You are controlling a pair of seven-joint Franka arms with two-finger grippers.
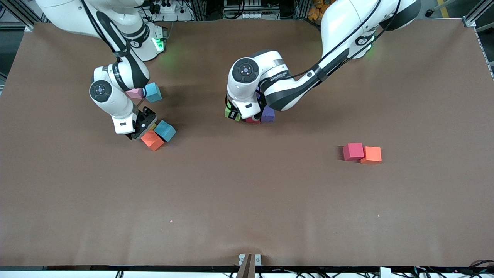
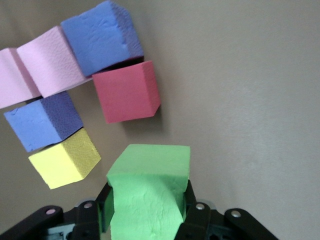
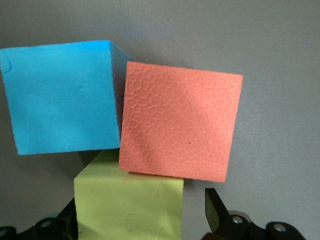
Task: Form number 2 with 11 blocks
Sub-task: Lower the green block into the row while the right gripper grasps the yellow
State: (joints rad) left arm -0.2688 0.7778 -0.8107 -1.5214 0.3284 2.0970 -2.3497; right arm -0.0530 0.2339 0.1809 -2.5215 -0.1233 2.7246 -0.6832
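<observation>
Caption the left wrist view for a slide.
Left gripper shut on the green block, beside a red block, yellow block, two purple blocks and pink blocks.

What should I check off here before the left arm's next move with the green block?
1. Left hand shut on the green block: ok.
2. Green block clear of the red block and yellow block of the cluster: ok.
3. Green block set down on the table: not yet.
4. Right hand open, over the yellow block beside the orange block and blue block: ok.
5. Number 2 complete: not ok; a red block and orange block lie apart toward the left arm's end.
</observation>
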